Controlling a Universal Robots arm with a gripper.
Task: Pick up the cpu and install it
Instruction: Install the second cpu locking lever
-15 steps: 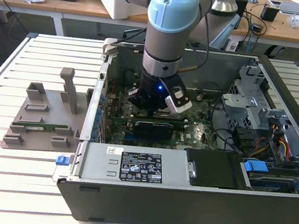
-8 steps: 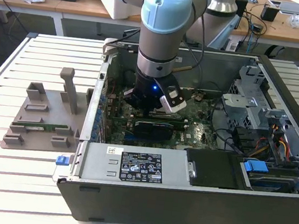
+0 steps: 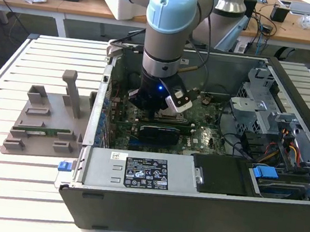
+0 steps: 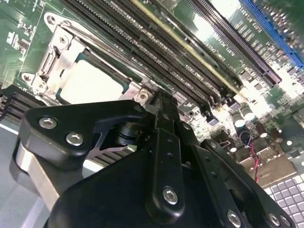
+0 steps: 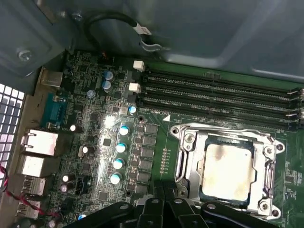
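Observation:
The cpu [image 5: 225, 171] lies flat in its metal socket frame [image 5: 186, 161] on the green motherboard, silver top up. In the second wrist view the cpu [image 4: 90, 85] sits just past my fingertips. My gripper [image 4: 161, 98] hovers beside the socket with its black fingers pressed together and nothing between them; in the first wrist view the gripper [image 5: 166, 194] stands at the socket's edge, apart from the chip. In the exterior view the gripper [image 3: 157, 108] is down inside the open computer case [image 3: 187, 222], over the motherboard's middle.
Long black memory slots [image 5: 218, 92] run beside the socket. A black expansion card [image 3: 160, 132] lies just in front of the gripper. Drive bays and cables [image 3: 286, 149] are at the exterior view's right. A grey fixture [image 3: 46, 125] with a green memory stick [image 3: 42, 131] stands outside the case.

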